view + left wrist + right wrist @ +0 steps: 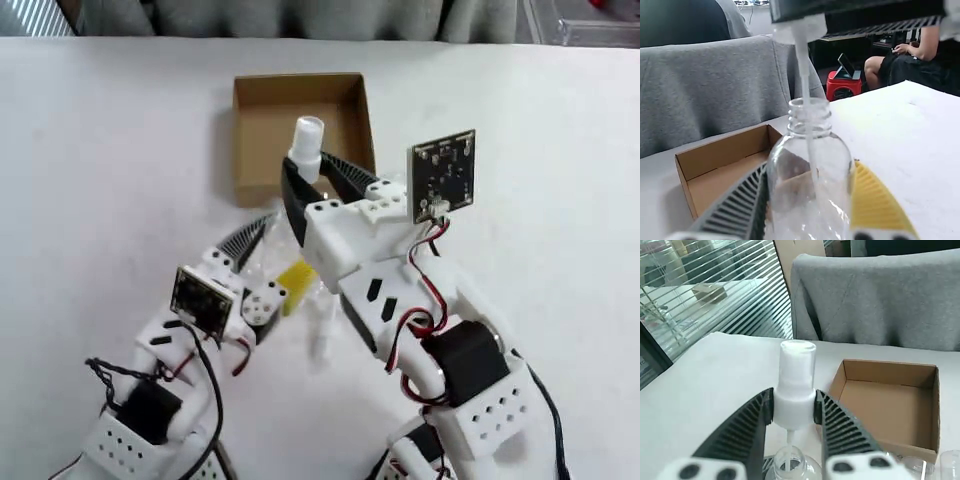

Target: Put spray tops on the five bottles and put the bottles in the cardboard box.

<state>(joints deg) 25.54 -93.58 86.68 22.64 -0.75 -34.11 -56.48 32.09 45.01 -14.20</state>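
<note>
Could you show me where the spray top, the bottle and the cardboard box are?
spray top [796, 385], right wrist view, on its white body.
bottle [790, 167], left wrist view, on its clear body.
cardboard box [265, 135], high view, on its bare floor.

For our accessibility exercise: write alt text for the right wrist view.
The right tool grips a white plastic spray top, its tube dipping into the open neck of a clear bottle. Behind, an open brown cardboard box sits on the white table.
</note>
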